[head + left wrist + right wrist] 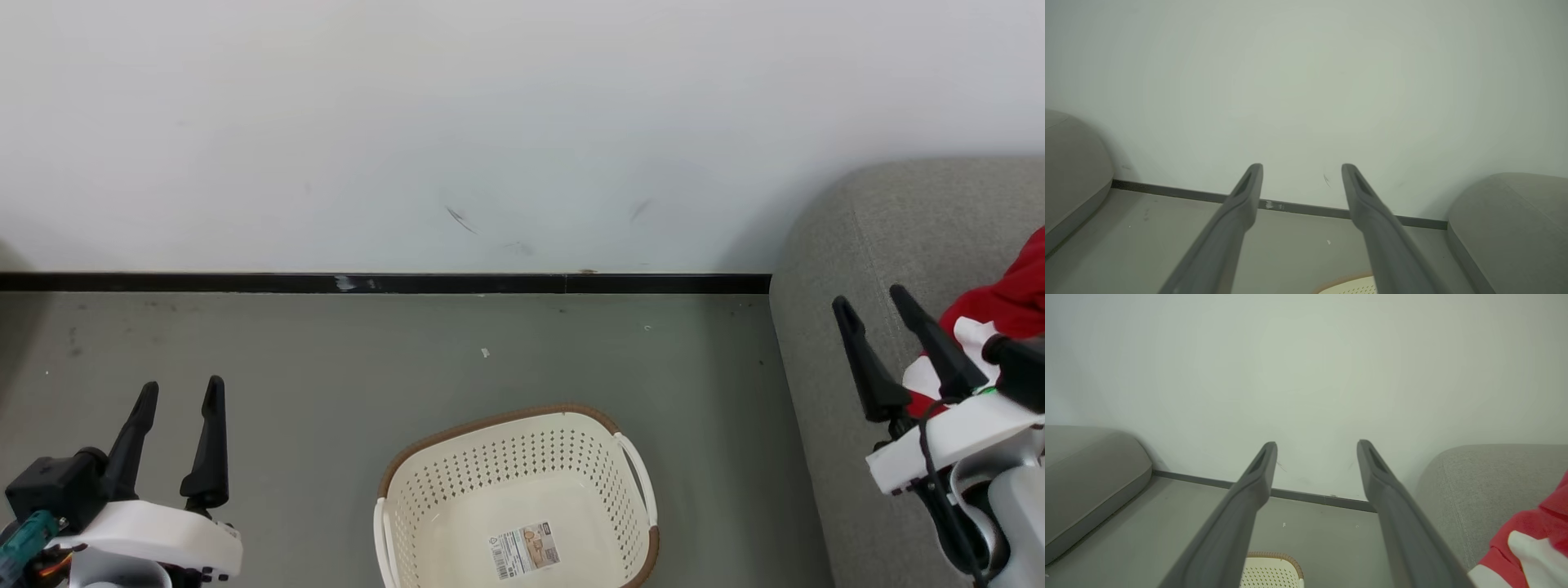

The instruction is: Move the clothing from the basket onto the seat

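Both pincers stand wide open and empty: the left gripper (182, 384) at the lower left of the head view, the right gripper (869, 296) at the right edge, just beside the clothing (1008, 306), which lies heaped on the seat (857, 237). The basket (490, 420) at the bottom centre holds only its label (524, 550), so the job looks done. If the right arm swings away carelessly, it could snag the loose red fabric and drag it down onto the floor (326, 367).
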You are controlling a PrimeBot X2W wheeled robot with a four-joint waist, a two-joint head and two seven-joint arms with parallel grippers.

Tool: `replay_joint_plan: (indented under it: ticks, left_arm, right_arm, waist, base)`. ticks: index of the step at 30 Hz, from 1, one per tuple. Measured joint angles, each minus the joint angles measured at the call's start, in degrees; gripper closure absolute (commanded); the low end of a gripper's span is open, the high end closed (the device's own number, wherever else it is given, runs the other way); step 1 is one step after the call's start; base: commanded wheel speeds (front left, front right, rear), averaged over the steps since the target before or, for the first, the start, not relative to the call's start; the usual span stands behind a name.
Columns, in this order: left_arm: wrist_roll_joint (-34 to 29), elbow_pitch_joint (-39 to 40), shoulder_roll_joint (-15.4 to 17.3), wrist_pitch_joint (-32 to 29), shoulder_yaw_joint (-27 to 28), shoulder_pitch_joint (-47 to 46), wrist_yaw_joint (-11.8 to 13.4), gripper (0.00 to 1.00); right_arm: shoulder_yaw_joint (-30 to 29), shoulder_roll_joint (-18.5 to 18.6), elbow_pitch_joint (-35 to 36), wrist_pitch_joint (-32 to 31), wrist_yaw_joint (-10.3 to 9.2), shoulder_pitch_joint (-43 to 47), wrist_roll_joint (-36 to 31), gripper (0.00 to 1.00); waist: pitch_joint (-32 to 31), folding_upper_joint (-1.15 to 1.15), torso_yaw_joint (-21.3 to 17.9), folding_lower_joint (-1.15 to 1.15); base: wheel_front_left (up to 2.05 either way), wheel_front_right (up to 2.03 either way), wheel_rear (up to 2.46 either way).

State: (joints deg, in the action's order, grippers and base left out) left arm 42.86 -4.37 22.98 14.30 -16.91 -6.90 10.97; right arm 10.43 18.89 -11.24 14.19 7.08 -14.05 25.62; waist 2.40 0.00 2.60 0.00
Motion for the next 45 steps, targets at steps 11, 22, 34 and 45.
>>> replay_joint_plan:
  ticks: [11, 22, 34, 45]
  left_arm:
    - [-0.11, -0.01, -1.57, 0.01, 2.40, 3.05, -0.63, 0.00]
    - [-1.49, 0.37, -2.79, 0.01, 4.67, 4.22, -2.13, 0.00]
    - [-3.30, 0.59, -3.79, 0.14, 6.03, 5.10, -3.68, 0.00]
    - [-4.31, 0.57, -4.74, 0.14, 7.04, 5.25, -5.11, 0.00]
  right_arm:
    - [-2.98, -5.03, 3.89, 0.01, 0.00, 5.93, -3.70, 0.00]
    - [-5.47, -8.44, 5.90, 0.01, 0.00, 10.09, -5.79, 0.00]
    - [-5.50, -9.49, 7.66, 0.01, 0.00, 10.78, -7.57, 0.00]
    - [-5.17, -9.88, 8.54, 0.01, 0.00, 11.61, -8.08, 0.00]
  waist:
    - [-0.77, 0.00, 1.31, 0.00]
    - [-0.99, 0.00, 1.76, 0.00]
    - [-0.97, 0.00, 1.88, 0.00]
    - [-1.06, 0.00, 1.81, 0.00]
  base:
    - [0.00, 0.00, 0.00]
    - [0.00, 0.00, 0.00]
    - [0.00, 0.00, 0.00]
    - [0.00, 0.00, 0.00]
